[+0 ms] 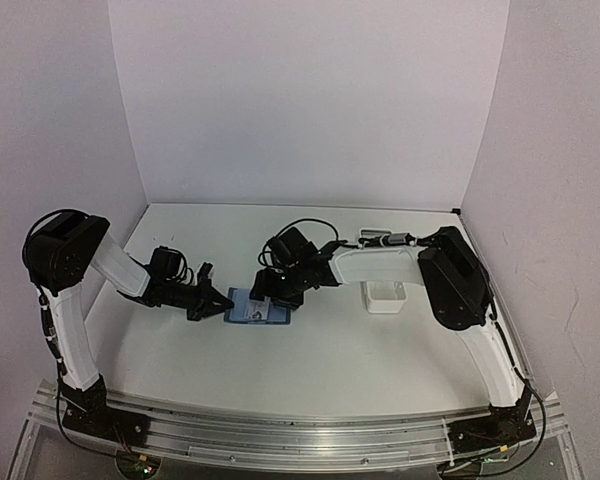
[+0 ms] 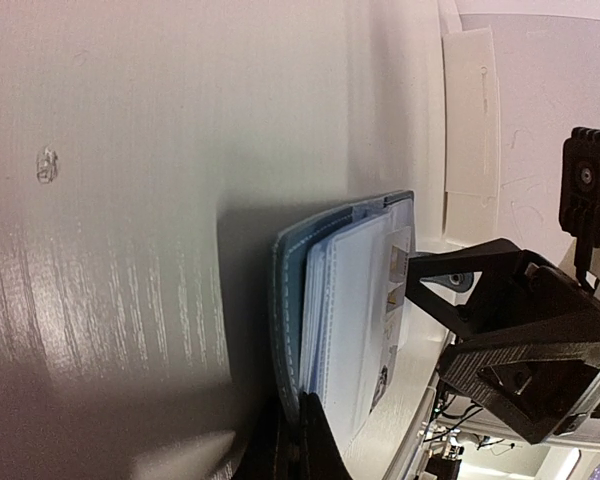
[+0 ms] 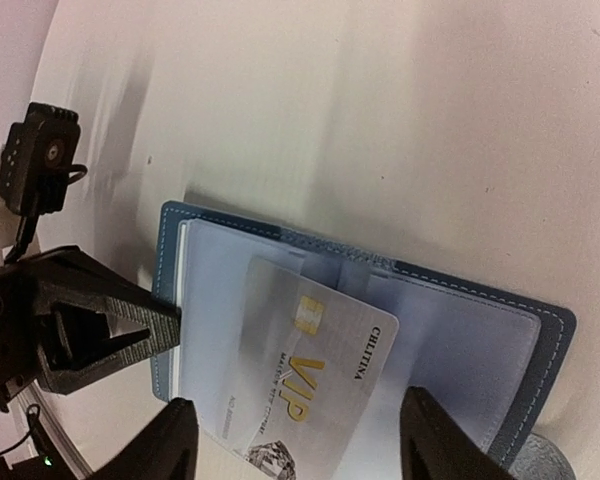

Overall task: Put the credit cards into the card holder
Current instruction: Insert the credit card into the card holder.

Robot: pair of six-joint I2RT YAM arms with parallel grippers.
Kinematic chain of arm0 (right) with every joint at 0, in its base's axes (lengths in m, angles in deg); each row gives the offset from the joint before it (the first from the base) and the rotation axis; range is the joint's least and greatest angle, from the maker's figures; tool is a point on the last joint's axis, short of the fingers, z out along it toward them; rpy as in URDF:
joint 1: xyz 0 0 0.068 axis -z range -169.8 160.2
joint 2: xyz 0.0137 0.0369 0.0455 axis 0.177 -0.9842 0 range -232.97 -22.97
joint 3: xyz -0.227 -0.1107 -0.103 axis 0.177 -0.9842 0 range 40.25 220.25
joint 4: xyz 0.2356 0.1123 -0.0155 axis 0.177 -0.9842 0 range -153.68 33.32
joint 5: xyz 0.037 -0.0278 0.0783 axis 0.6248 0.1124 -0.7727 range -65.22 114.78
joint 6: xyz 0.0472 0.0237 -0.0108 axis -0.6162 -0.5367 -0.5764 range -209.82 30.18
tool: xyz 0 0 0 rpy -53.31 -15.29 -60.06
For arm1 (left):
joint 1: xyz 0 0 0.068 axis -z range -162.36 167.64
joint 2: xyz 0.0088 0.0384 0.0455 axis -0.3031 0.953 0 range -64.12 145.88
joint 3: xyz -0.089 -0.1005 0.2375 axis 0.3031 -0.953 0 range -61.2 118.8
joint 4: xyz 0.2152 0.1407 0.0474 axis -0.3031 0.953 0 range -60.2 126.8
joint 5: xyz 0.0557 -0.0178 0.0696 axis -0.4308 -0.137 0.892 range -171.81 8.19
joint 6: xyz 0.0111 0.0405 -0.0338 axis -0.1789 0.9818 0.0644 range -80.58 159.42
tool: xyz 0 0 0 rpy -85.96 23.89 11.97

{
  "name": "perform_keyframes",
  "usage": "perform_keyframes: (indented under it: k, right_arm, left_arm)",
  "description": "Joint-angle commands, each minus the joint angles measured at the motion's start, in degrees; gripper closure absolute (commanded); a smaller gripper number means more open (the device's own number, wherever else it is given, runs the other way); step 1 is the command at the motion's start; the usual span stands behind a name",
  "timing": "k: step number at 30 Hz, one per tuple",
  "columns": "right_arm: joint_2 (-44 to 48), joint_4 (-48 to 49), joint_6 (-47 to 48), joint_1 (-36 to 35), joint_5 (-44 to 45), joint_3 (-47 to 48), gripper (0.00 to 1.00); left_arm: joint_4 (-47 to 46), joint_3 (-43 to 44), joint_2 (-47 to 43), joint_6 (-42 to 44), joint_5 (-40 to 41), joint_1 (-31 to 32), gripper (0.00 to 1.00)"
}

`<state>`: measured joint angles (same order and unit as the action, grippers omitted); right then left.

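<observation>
The dark-blue card holder (image 3: 170,250) lies open on the table (image 1: 310,350), its pale pocket pages (image 3: 220,290) facing up. A silver credit card (image 3: 310,380) marked VIP rests tilted across the pages, one corner sticking out past the near edge. My right gripper (image 3: 298,400) hangs open just above the card, one finger (image 3: 175,440) on each side with a gap to the card's edges. My left gripper (image 2: 302,440) is shut on the holder's left cover (image 2: 285,300), pinning it. In the top view the holder (image 1: 255,310) lies between left gripper (image 1: 223,303) and right gripper (image 1: 270,292).
A long white tray (image 1: 385,297) stands to the right of the holder, partly under the right arm; its end shows in the left wrist view (image 2: 470,110). White walls close the table at the back and both sides.
</observation>
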<state>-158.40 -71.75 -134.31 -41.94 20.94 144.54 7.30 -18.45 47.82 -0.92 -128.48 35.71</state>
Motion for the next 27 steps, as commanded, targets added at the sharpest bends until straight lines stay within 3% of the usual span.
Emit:
perform_keyframes:
  k: [1,4,11,16,27]
  right_arm:
    - [-3.39,-2.45,-1.02,-0.10,-3.00,2.47,0.45]
    - [-4.35,-1.77,-1.05,-0.08,-3.76,3.44,0.50]
    - [-5.99,-0.57,-1.07,-1.17,-4.25,6.74,0.75]
    - [-7.33,0.53,-2.89,-1.94,-5.60,7.58,0.75]
    - [-7.64,2.69,-5.96,-3.29,-9.22,10.28,0.62]
  left_arm:
    - [5.09,-0.91,1.11,1.24,5.44,0.29,1.00]
    - [5.07,-0.82,1.01,1.51,5.41,0.29,1.00]
    - [4.87,-0.82,1.10,1.73,5.45,0.24,1.00]
    - [4.46,-0.92,1.03,1.53,5.10,0.28,1.00]
    - [1.91,-0.91,1.21,-0.67,3.71,0.31,1.00]
